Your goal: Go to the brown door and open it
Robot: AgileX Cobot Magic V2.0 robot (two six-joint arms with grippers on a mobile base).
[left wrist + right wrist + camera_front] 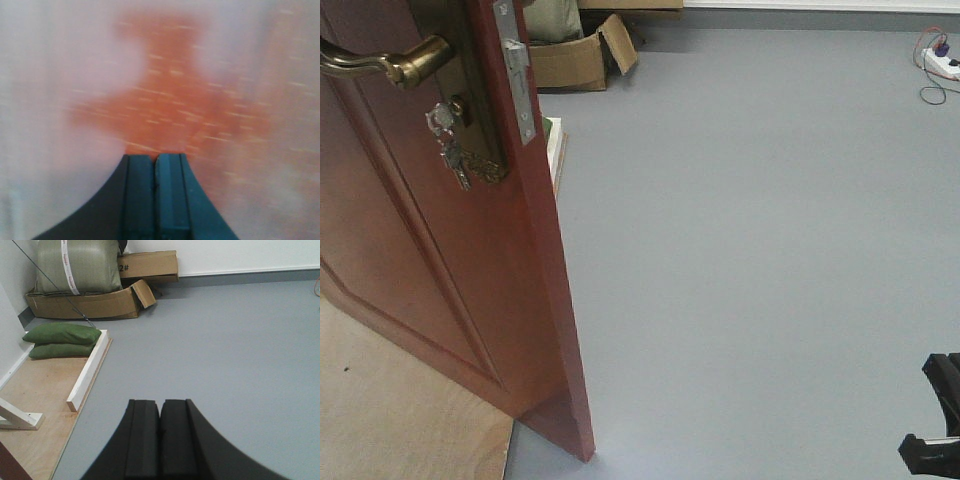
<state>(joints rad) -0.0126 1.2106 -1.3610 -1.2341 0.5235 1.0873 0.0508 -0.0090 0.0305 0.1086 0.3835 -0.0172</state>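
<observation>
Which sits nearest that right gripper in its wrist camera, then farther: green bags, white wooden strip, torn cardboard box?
1. White wooden strip, ahead-left of the right gripper.
2. Green bags, left, past the strip's far end.
3. Torn cardboard box, farthest back on the left.

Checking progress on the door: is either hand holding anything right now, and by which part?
Nothing is held. The left hand and the right hand are both shut and empty.

Brown door point(470, 260) open, keys point(448, 145) dangling below handle point(390, 62)
</observation>
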